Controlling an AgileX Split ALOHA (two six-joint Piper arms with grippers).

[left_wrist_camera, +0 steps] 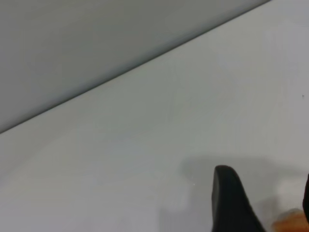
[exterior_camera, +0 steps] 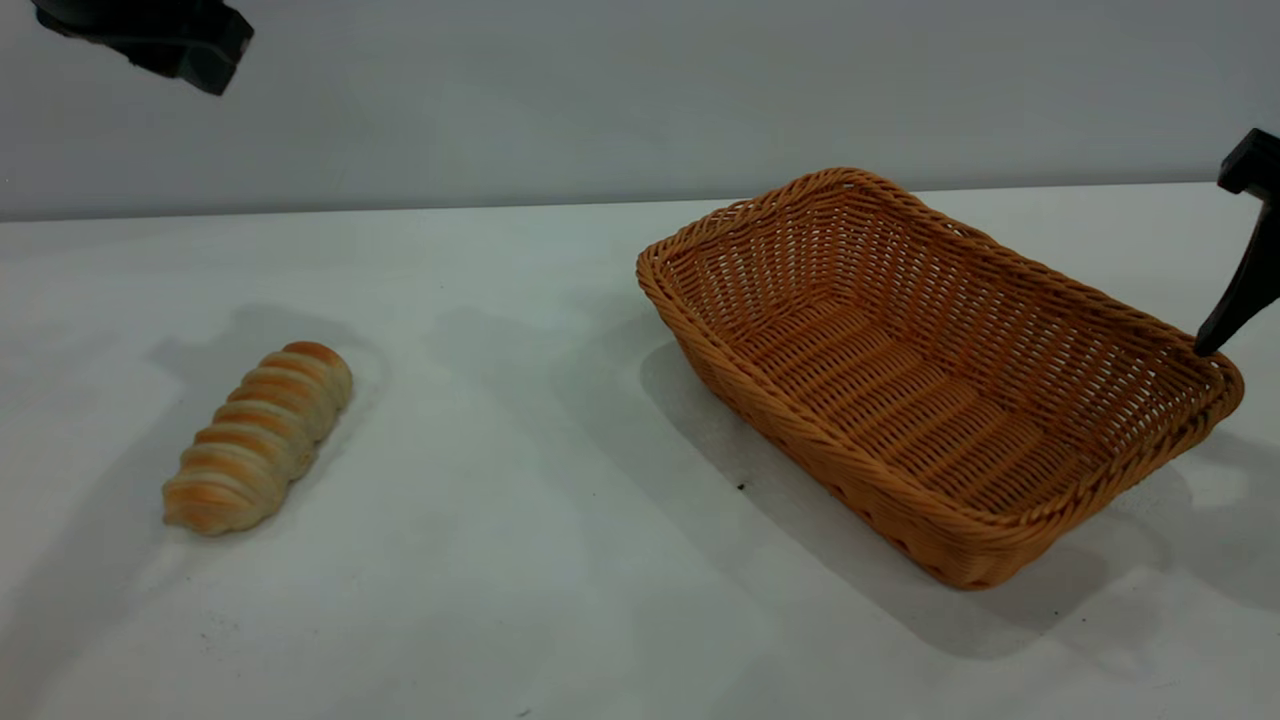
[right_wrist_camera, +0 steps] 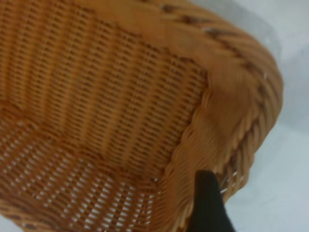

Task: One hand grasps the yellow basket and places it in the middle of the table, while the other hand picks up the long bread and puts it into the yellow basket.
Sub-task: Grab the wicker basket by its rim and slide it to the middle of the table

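The long bread point(exterior_camera: 258, 437) lies on the white table point(exterior_camera: 520, 560) at the left; its tip shows in the left wrist view point(left_wrist_camera: 291, 224). The yellow basket point(exterior_camera: 935, 375) stands at the right, empty. My left gripper point(exterior_camera: 170, 45) hangs high above the table's far left, open, with the bread's tip between its fingers point(left_wrist_camera: 231, 200) far below. My right gripper point(right_wrist_camera: 263, 212) is at the basket's right corner, open; one finger point(exterior_camera: 1238, 290) touches the braided rim there point(right_wrist_camera: 241, 111), and the other finger is out of view.
A grey wall point(exterior_camera: 600, 90) runs behind the table's far edge. Bare tabletop lies between the bread and the basket, with a few dark specks point(exterior_camera: 741, 487).
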